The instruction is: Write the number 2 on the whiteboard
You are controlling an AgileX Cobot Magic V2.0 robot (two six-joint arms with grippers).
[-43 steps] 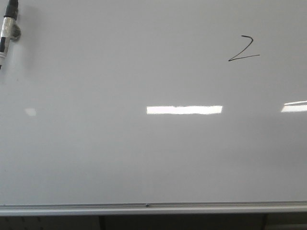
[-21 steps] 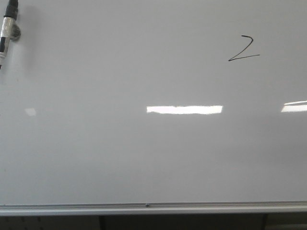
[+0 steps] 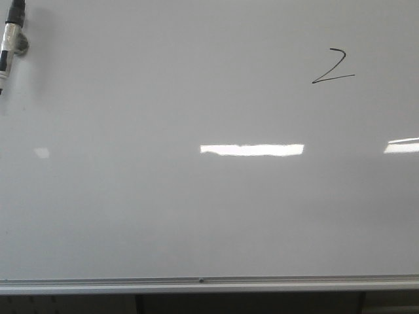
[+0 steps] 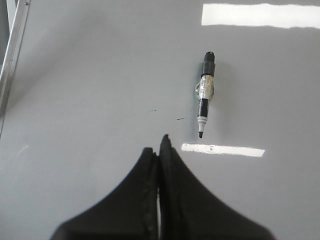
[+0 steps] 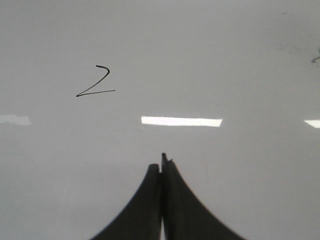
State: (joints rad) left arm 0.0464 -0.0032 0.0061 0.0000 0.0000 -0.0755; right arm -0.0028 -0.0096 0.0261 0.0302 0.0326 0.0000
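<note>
A thin black number 2 (image 3: 332, 67) is drawn on the upper right of the glossy pale whiteboard (image 3: 196, 216); the right wrist view shows the number 2 (image 5: 95, 81) too, well away from my right gripper (image 5: 161, 163), which is shut and holds nothing. A black and silver marker (image 3: 9, 39) lies on the board at the far upper left, uncapped. In the left wrist view the marker (image 4: 205, 92) lies apart from my left gripper (image 4: 157, 145), which is shut and empty. Neither gripper shows in the front view.
The whiteboard's silver frame and tray edge (image 3: 209, 284) run along the near side, and a frame rail (image 4: 12, 55) shows in the left wrist view. Bright rectangular light reflections (image 3: 252, 150) lie across the board. Faint dark smudges (image 5: 315, 57) mark it in the right wrist view.
</note>
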